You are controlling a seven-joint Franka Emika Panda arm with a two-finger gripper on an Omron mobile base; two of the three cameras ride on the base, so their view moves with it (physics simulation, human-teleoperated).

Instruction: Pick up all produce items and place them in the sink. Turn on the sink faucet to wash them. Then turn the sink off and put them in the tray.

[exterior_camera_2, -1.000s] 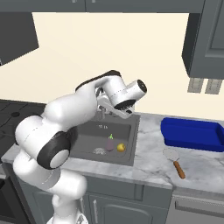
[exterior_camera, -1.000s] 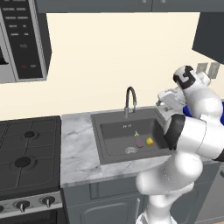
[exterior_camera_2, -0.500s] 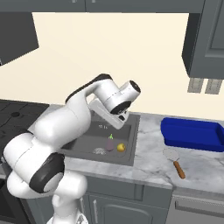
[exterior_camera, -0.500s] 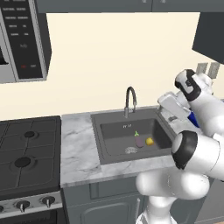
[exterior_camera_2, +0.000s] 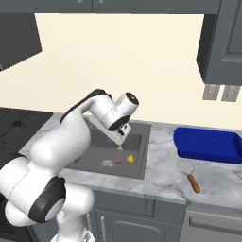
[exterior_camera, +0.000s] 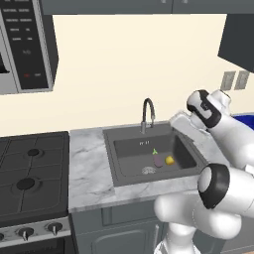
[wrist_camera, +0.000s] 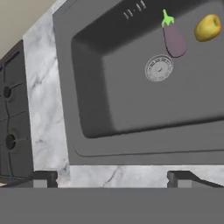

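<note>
- Your gripper (wrist_camera: 112, 177) hangs above the sink (wrist_camera: 109, 109) with its jaws spread wide and nothing between them.
- You can see the eggplant (wrist_camera: 174, 38) lying on the sink floor just beside the drain (wrist_camera: 159, 68), its green stem pointing toward the sink's back wall.
- The lemon (wrist_camera: 207, 27) sits in the sink too, just beside the eggplant, on the side away from the drain, not touching it.
- In the left base view the faucet (exterior_camera: 147, 114) stands at the sink's back edge, spout arching over the basin; whether water runs, you cannot tell.
- The blue tray (exterior_camera_2: 208, 144) rests on the tabletop (exterior_camera_2: 165, 160) to the right of the sink, well apart from it.
- A spatula (exterior_camera_2: 188, 173) lies on the tabletop in front of the tray, nearer the front edge.
- The stove (exterior_camera: 30, 173) lies to the left of the sink.
</note>
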